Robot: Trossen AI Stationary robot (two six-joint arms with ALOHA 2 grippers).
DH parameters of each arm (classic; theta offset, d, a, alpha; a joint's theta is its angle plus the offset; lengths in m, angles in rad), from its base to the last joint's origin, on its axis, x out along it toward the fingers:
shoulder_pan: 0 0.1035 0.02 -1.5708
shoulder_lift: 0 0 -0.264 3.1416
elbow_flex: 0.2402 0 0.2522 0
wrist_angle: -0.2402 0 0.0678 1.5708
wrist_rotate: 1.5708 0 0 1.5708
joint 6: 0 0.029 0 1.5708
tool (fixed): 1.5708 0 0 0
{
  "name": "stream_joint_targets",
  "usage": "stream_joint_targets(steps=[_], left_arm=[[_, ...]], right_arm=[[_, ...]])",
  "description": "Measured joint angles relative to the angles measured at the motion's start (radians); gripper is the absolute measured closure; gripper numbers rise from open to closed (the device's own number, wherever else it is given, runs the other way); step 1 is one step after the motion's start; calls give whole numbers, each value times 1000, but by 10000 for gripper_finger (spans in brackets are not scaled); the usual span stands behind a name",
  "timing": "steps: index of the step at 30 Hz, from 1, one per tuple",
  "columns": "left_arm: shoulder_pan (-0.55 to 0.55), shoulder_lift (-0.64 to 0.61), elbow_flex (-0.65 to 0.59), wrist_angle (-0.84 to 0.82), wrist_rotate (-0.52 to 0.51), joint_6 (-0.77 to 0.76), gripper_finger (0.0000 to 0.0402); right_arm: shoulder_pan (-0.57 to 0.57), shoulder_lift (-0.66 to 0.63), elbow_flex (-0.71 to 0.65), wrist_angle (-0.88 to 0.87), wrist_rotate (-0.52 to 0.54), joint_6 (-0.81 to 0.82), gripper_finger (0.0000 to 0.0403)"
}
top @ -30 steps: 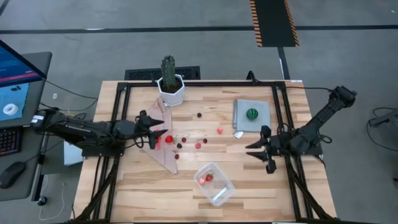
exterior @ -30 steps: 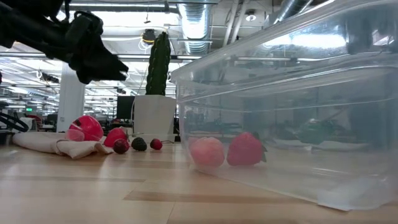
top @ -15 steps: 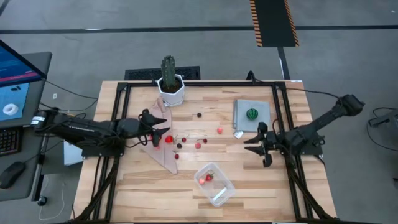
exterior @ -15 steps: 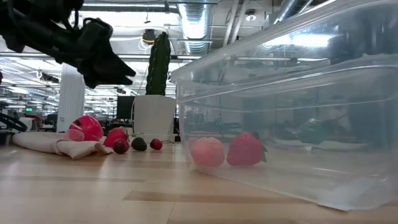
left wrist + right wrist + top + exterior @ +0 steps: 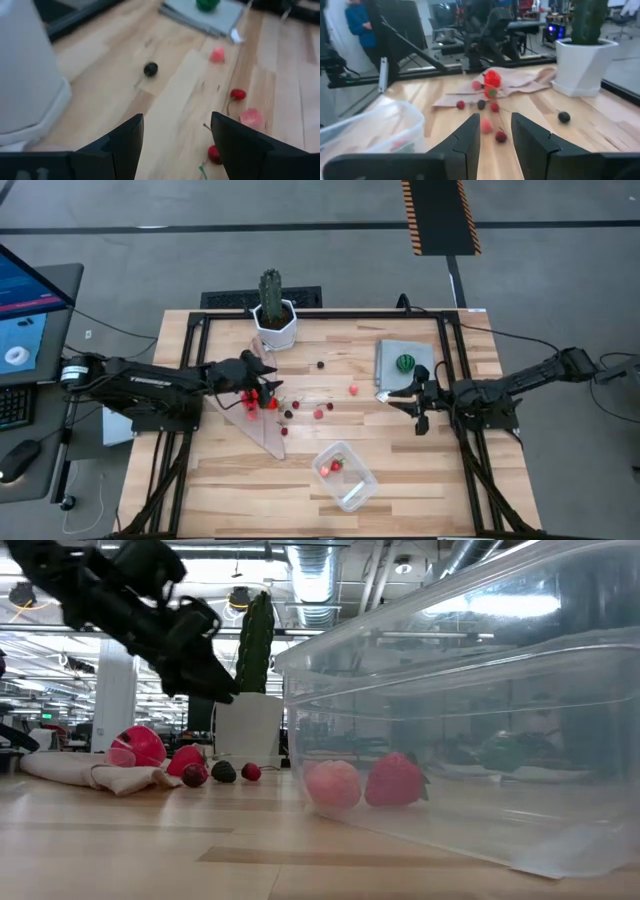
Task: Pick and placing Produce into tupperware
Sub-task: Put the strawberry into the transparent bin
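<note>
jaws: both grippers gaping, empty | left gripper (image 5: 268,383) hovering over produce (image 5: 272,404) to pick | right gripper (image 5: 413,402) waiting beside mat (image 5: 388,370) | tupperware (image 5: 345,476) sitting on tabletop (image 5: 400,470), holding two pieces

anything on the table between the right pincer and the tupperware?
High view: bare wood between the right pincer and the tupperware. The loose produce lies off that line, toward the left arm.

The left arm's dark two-fingered end effector (image 5: 172,150) stood open over the pale wooden tabletop (image 5: 115,95). Beyond it lay a small dark round berry (image 5: 150,69), a red cherry-like piece (image 5: 238,94), two pink pieces (image 5: 217,55), and a green ball (image 5: 207,4) on a flat grey mat (image 5: 220,20).
</note>
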Motion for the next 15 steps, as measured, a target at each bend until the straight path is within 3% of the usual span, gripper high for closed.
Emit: stream_joint_targets(steps=[8,15], left_arm=[[-7,197,153,-207,10,-7,180],[-30,246,168,-237,83,-53,180]], right_arm=[[6,0,0,-11,-23,0,268],[47,0,0,-13,-23,8,269]])
